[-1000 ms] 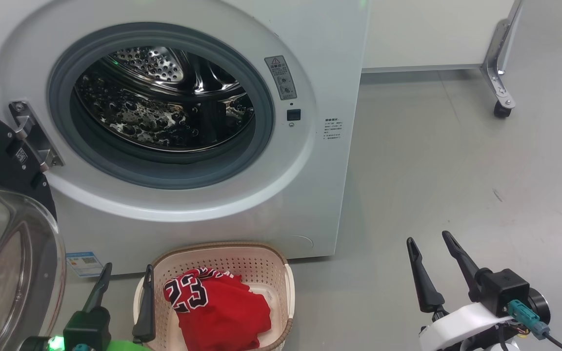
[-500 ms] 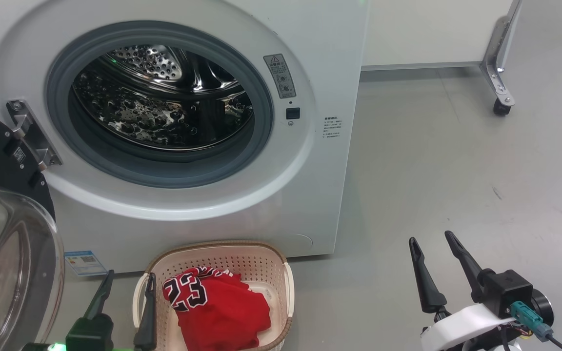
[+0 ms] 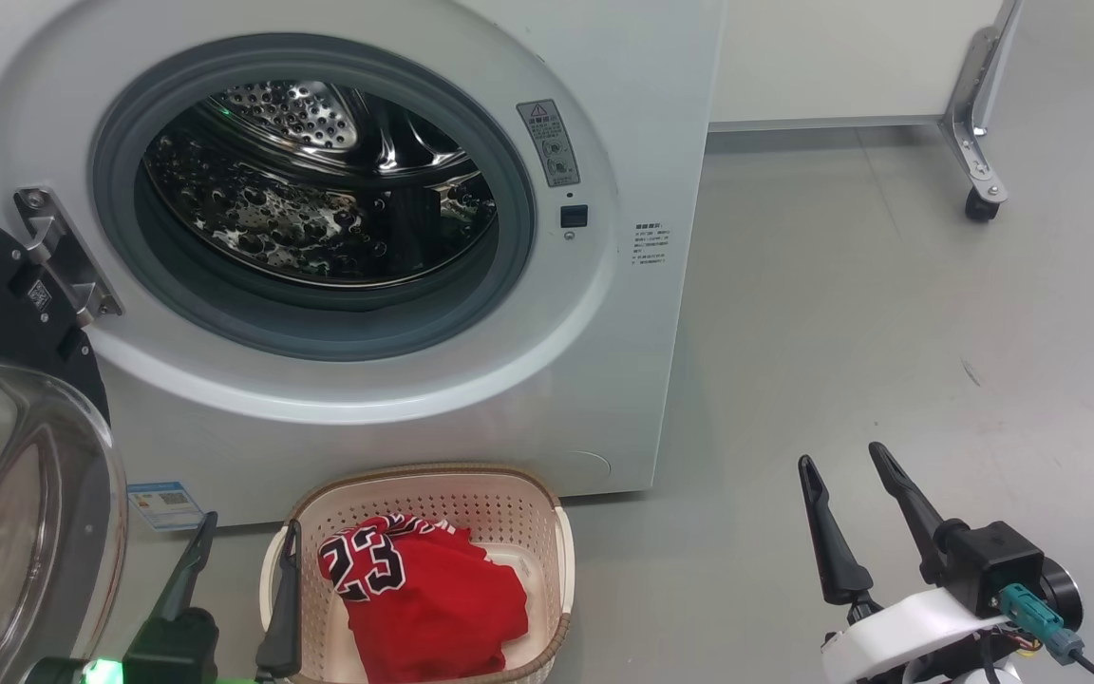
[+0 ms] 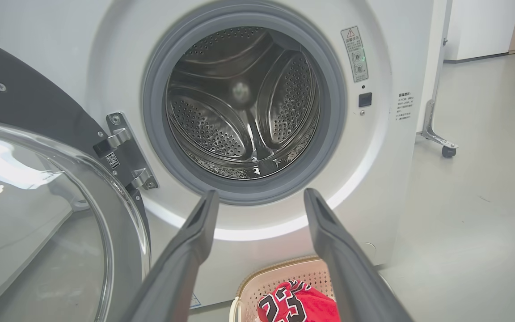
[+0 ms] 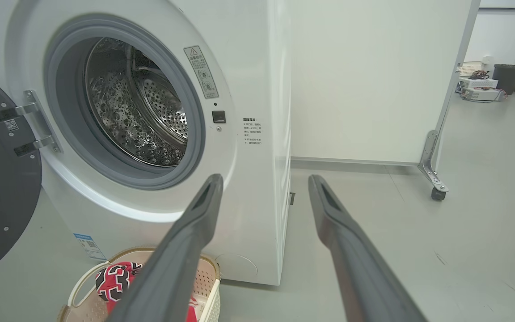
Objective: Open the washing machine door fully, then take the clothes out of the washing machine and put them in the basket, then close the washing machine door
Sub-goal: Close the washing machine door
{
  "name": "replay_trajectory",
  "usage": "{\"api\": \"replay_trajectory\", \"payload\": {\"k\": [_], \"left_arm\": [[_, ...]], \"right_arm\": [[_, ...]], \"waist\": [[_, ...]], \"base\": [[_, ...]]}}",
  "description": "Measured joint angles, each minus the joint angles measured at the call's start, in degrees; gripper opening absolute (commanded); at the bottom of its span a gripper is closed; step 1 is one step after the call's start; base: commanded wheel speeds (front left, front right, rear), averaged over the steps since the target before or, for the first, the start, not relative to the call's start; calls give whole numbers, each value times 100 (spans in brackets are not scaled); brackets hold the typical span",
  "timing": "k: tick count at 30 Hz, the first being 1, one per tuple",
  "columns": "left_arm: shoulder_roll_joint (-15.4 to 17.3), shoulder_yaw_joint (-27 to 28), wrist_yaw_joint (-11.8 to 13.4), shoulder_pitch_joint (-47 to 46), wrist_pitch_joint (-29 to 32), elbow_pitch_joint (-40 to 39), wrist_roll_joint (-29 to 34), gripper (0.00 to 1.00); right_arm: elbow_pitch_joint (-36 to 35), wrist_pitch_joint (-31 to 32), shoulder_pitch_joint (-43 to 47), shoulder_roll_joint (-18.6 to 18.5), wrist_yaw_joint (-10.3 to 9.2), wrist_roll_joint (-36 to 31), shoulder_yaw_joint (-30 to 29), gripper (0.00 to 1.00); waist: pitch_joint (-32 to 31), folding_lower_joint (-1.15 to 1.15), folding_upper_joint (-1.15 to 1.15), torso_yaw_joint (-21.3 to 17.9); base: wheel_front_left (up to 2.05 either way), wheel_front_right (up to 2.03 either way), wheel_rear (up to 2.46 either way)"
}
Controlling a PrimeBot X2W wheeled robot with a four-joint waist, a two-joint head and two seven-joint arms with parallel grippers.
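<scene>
While left hand and right hand stay spread (empty), clothes remain in basket.

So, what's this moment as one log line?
door: open | drum: looks empty | clothes: in basket | left pincer: open, empty | right pincer: open, empty | pending: close door

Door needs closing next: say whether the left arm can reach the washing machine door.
Probably yes: the washing machine door hangs open right beside the open, empty left gripper, nothing between them.
</scene>
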Motion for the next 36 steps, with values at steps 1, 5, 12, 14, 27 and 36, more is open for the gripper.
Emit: {"api": "replay_trajectory", "payload": {"k": [1, 5, 12, 14, 27, 36], "left_arm": [[0, 4, 1, 7, 1, -12, 2, 100], [0, 33, 22, 51, 51, -104, 3, 100], [-4, 48, 52, 116, 103, -191, 7, 100], [-5, 47, 53, 149, 110, -207, 7, 100], [-18, 5, 53, 199, 211, -334, 8, 100], [-14, -12, 53, 235, 255, -411, 8, 100]], "right_arm": [[-7, 1, 0, -3, -1, 0, 0, 100], [-42, 44, 1, -8, -3, 0, -1, 100], [-85, 47, 34, -24, -9, 0, -8, 100], [-101, 51, 57, -24, -10, 0, -10, 100], [-137, 100, 77, -34, -49, 0, -12, 100], [-155, 118, 96, -42, -59, 0, -27, 100]], "waist": [[1, 0, 0, 3], [9, 0, 0, 6], [27, 0, 0, -5], [33, 0, 0, -7], [66, 0, 0, -7], [75, 0, 0, -13]], "base": [[-33, 50, -17], [-43, 59, -16], [-66, 78, -11], [-67, 67, 0], [-68, 68, 0], [-48, 48, 0]]}}
